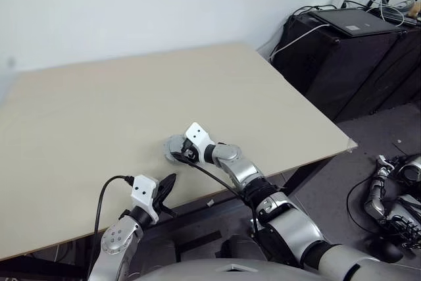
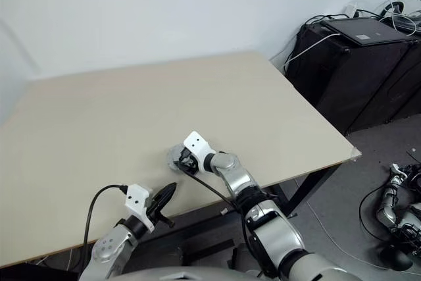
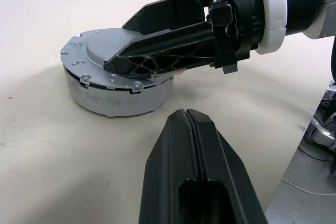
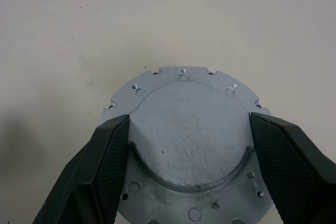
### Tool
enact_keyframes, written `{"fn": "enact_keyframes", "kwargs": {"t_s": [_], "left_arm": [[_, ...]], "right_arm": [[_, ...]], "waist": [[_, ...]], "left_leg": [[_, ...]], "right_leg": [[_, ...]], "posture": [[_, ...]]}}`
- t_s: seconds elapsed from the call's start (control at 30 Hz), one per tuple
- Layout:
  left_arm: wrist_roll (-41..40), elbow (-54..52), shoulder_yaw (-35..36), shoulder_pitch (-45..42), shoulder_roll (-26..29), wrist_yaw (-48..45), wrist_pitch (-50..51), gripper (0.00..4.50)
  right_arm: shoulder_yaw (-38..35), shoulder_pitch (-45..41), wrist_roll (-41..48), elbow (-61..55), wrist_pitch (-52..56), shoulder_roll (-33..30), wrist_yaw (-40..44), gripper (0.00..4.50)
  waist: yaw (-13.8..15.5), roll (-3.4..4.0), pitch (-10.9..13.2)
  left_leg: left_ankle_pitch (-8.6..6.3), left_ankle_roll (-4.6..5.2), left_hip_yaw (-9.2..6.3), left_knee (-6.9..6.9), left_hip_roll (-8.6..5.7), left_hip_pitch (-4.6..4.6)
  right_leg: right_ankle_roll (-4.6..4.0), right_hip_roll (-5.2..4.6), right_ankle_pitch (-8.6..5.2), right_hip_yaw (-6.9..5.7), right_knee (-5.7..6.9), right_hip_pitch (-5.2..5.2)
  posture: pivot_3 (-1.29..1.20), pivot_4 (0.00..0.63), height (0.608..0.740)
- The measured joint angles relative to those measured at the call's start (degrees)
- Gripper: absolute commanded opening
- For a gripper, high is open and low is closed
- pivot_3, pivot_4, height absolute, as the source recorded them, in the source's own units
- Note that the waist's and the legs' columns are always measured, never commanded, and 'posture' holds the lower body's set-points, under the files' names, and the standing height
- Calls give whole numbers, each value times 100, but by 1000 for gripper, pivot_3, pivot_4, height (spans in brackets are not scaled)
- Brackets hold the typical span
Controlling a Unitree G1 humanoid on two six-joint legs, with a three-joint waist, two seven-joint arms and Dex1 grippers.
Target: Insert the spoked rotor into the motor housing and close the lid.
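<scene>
The lid (image 4: 189, 103), a round silver-grey cap with a raised plain centre, lies flat on a grey round body (image 3: 113, 100), the motor housing, near the table's front edge. The two make one closed stack. The spoked rotor is hidden. My right gripper (image 1: 179, 153) reaches over the stack from the front. Its two black fingers (image 4: 110, 156) press against opposite sides of the lid's raised centre. My left gripper (image 3: 186, 116) is shut and empty. It hovers at the table's front edge (image 1: 168, 185), a short way in front and to the left of the stack, pointing at it.
The pale wooden table (image 1: 99, 110) stretches back to a white wall. A black cabinet (image 1: 348, 44) with a laptop and cables stands past the table's right corner. Spare robot parts and cables (image 1: 395, 192) lie on the floor at the right.
</scene>
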Motion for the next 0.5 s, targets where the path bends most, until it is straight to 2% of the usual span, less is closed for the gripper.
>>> {"fn": "enact_keyframes", "kwargs": {"t_s": [0.5], "left_arm": [[0,0,-1,2,-5,0,0,0]], "right_arm": [[144,-172,-247,-85,515,1,-55,3256]], "waist": [[0,21,-17]], "left_leg": [[0,0,-1,0,0,9]], "right_leg": [[0,0,0,0,5,5]], "posture": [[0,0,740]]}}
